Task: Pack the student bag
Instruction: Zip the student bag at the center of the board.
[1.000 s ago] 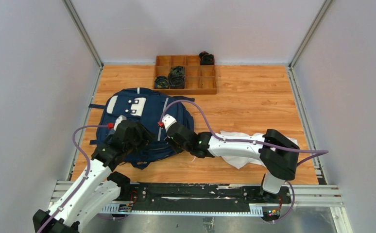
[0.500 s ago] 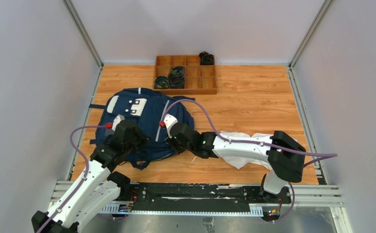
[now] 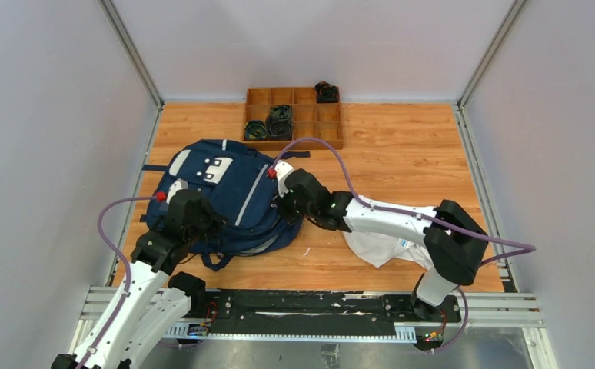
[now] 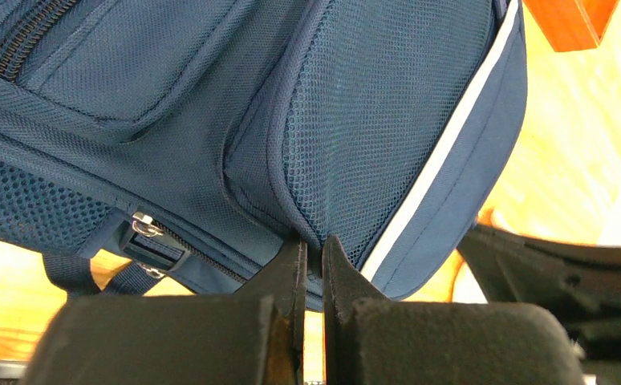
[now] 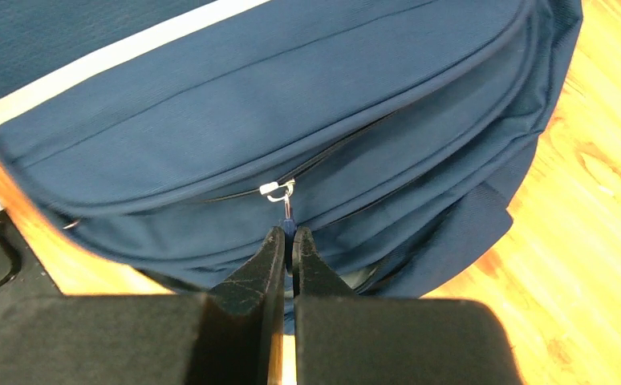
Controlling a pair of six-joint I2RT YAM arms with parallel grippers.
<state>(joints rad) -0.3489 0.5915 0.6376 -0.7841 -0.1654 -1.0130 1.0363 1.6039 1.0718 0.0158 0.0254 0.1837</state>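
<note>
The navy student bag (image 3: 229,196) with light grey stripes lies flat on the left half of the wooden table. At its near left edge, my left gripper (image 3: 202,221) is shut on a fold of the bag's mesh fabric (image 4: 314,241). At the bag's right side, my right gripper (image 3: 284,201) is shut on the blue zip pull (image 5: 288,223). That pull hangs from a silver slider (image 5: 277,189) on a partly open zip. The bag fills both wrist views (image 4: 291,120) (image 5: 291,104).
A white cloth garment (image 3: 379,246) lies under the right arm at the near right. A wooden divided tray (image 3: 329,132) with several dark rolled items stands at the back centre. Metal frame posts and grey walls enclose the table.
The left gripper has shut on the bag's fabric and drawn back to the left. The right gripper has carried the zip pull up and to the right along the bag's side.
</note>
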